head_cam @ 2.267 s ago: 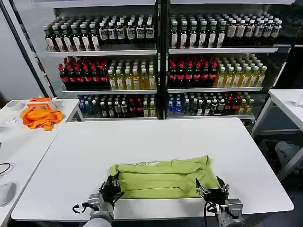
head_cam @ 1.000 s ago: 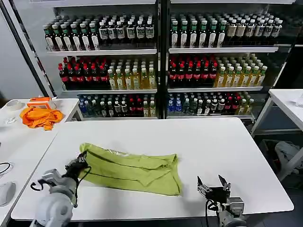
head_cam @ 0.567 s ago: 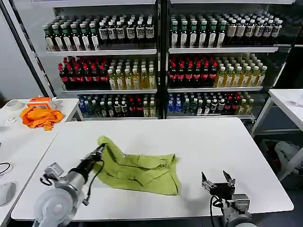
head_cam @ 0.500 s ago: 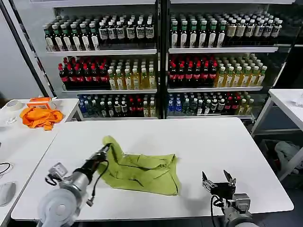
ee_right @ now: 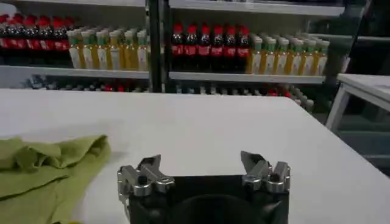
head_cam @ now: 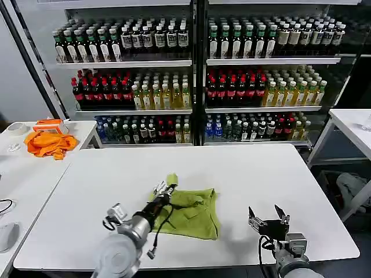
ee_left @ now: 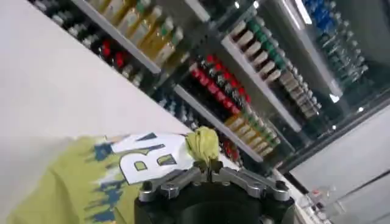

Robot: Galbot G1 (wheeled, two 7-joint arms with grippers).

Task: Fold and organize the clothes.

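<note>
The light yellow-green T-shirt (head_cam: 194,211) lies bunched on the white table (head_cam: 261,174), a little left of the middle near the front. My left gripper (head_cam: 164,189) is shut on a pinched edge of the shirt (ee_left: 203,142) and holds it lifted over the shirt's left part. The white-and-dark print (ee_left: 146,159) faces up beneath the left gripper (ee_left: 208,164). My right gripper (head_cam: 268,215) hovers open near the front edge, to the right of the shirt and apart from it. In the right wrist view the right gripper (ee_right: 204,164) has nothing between its fingers, and the shirt (ee_right: 42,173) lies off to one side.
A bright orange cloth (head_cam: 49,144) lies on a side table at the left. Shelves of bottles (head_cam: 197,75) stand behind the table. Another white table (head_cam: 353,124) is at the right. Bare tabletop stretches behind and to both sides of the shirt.
My left gripper has carried the shirt's left end rightward over the rest of the shirt, which now lies shorter and doubled. The right gripper let go earlier and has stayed open by the front edge.
</note>
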